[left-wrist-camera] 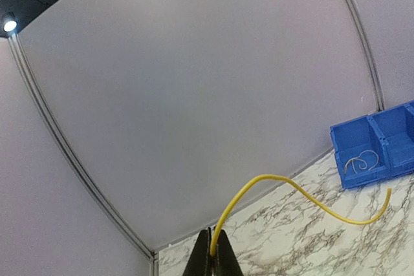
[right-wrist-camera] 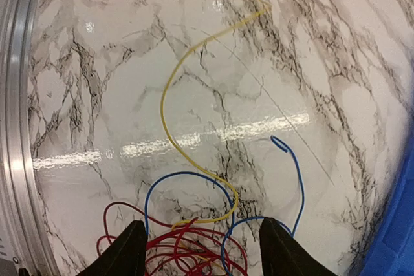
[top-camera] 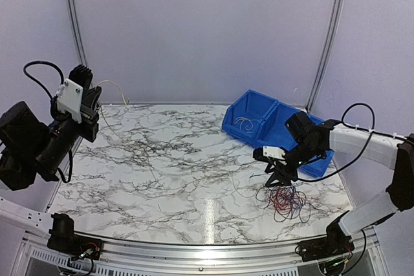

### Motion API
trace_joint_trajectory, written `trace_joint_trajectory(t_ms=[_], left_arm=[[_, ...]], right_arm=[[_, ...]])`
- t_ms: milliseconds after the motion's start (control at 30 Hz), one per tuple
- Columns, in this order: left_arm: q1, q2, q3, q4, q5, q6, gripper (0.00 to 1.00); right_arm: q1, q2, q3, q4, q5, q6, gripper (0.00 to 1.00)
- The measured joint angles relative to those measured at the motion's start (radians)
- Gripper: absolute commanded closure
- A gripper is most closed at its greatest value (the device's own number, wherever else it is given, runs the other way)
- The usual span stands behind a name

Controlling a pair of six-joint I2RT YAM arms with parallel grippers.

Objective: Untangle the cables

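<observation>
A tangle of thin red and dark blue cables (top-camera: 288,201) lies on the marble table at the front right. My right gripper (top-camera: 280,174) hovers just above its left edge, open and empty. In the right wrist view the red loops (right-wrist-camera: 187,247) sit between my partly open fingertips, with blue loops (right-wrist-camera: 291,179) and a yellow cable (right-wrist-camera: 169,124) running away over the table. My left gripper (top-camera: 90,105) is raised high at the far left, shut on one end of a yellow cable (left-wrist-camera: 291,189) that arcs free in the air.
A blue three-compartment bin (top-camera: 259,121) stands at the back right, with a pale coiled wire (top-camera: 244,123) in its left compartment; it also shows in the left wrist view (left-wrist-camera: 375,153). White enclosure walls surround the table. A metal rail (top-camera: 194,253) runs along the front edge.
</observation>
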Motion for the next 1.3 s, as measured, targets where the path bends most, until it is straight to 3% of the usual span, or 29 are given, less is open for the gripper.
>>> trace_joint_trajectory(t_ms=[233,400,600,867,1067,1300], left_arm=[[0.192,-0.018,-0.135,-0.167,0.121,-0.437,1.0],[0.204,0.103,-0.24,-0.176,0.219,-0.639,1.0],[0.205,0.128,-0.36,-0.136,0.27,-0.82,1.0],[0.205,0.119,-0.416,-0.094,0.334,-0.983,1.0],[0.205,0.114,-0.422,-0.092,0.38,-1.033,1.0],[0.205,0.101,-0.422,-0.104,0.416,-1.044,1.0]], right_arm=[[0.043,-0.071,0.064,-0.043,-0.093,-0.005,0.37],[0.164,-0.032,0.065,0.02,-0.09,0.068,0.32],[0.192,0.081,0.039,0.136,-0.147,0.135,0.28],[0.195,0.256,0.111,0.199,-0.235,0.203,0.27],[0.195,0.378,0.209,0.22,-0.276,0.273,0.33],[0.196,0.281,0.195,0.233,-0.198,0.33,0.29]])
